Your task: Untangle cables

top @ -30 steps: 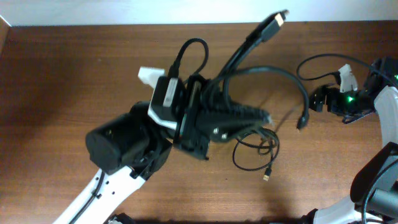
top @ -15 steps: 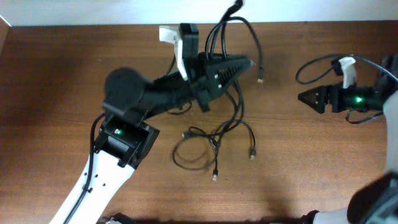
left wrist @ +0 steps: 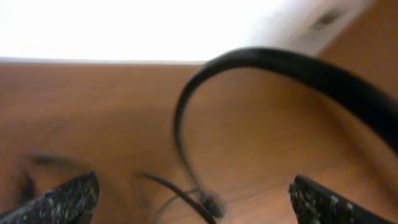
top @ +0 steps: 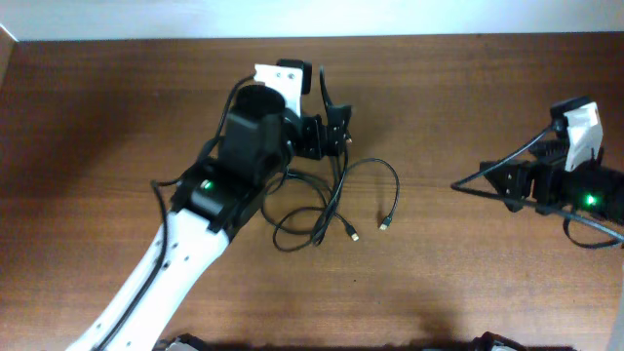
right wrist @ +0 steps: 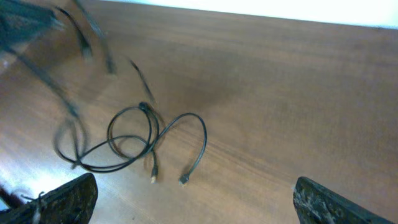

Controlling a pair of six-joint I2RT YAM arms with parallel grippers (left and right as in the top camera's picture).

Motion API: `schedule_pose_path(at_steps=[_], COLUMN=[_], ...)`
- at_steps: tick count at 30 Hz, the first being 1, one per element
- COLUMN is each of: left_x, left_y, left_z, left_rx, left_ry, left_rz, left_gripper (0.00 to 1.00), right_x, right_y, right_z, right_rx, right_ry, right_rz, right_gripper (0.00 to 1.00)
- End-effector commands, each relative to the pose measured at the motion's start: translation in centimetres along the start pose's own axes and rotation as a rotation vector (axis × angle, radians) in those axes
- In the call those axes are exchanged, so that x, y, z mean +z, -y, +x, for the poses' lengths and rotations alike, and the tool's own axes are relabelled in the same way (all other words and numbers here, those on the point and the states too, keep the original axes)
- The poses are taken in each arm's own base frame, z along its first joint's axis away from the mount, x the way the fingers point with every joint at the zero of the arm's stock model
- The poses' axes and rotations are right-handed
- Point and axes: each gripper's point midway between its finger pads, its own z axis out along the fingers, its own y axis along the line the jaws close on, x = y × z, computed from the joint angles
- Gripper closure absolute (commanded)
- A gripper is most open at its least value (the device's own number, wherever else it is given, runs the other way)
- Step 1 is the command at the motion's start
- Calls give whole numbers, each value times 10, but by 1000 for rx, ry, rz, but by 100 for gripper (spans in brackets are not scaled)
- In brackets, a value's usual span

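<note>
The cables (top: 327, 203) lie as a tangle of thin black loops on the wooden table, with two plug ends (top: 353, 234) pointing toward the front. My left gripper (top: 334, 119) hangs open just behind the tangle, and a strand runs up toward it. In the left wrist view a blurred black cable (left wrist: 267, 59) arcs between the wide-apart fingertips (left wrist: 65, 199), touching neither. My right gripper (top: 499, 187) stands open at the right, well apart from the cables (right wrist: 134, 140), which lie ahead of it with nothing between its fingers.
The left arm (top: 210, 205) crosses the table from the front left to the middle. The right arm's own black cable (top: 507, 164) loops beside its wrist. The table's back edge (top: 439, 37) meets a white wall.
The left gripper has opened and let go of the lifted bundle. Some of the cables have dropped onto the table. The left arm has swung lower and the right arm has risen.
</note>
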Motion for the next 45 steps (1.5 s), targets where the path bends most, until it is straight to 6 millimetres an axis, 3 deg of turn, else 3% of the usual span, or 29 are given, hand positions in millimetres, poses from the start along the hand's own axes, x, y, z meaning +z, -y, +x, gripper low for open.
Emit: schedule_pose_path(at_steps=[1, 3, 6, 15, 23, 28, 31, 38, 45], left_x=[16, 20, 20, 7, -4, -11, -15, -27, -45], left_y=[-54, -77, -89, -98, -101, -75, -41, 11, 17], left_z=[29, 62, 93, 119, 134, 162, 176, 184, 196], left_rx=[56, 76, 89, 101, 103, 35, -49, -209, -461], left_ry=[-100, -228, -357, -477, -557, -695, -774, -868, -977], left_rz=[-273, -377, -421, -459, -472, -319, -129, 134, 52], left_gripper=[1, 1, 1, 1, 1, 1, 1, 1, 1], right_x=[-6, -6, -6, -9, -8, -8, -8, -8, -8], right_y=[-1, -1, -1, 10, 11, 11, 11, 11, 11], right_z=[4, 9, 13, 31, 32, 32, 32, 32, 32], right_rx=[25, 40, 50, 81, 85, 85, 85, 86, 85], right_ry=[-21, -40, -56, -140, -145, -145, -145, -146, -146], right_rz=[33, 35, 43, 120, 117, 117, 117, 117, 117], right_gripper=[1, 1, 1, 1, 1, 1, 1, 1, 1])
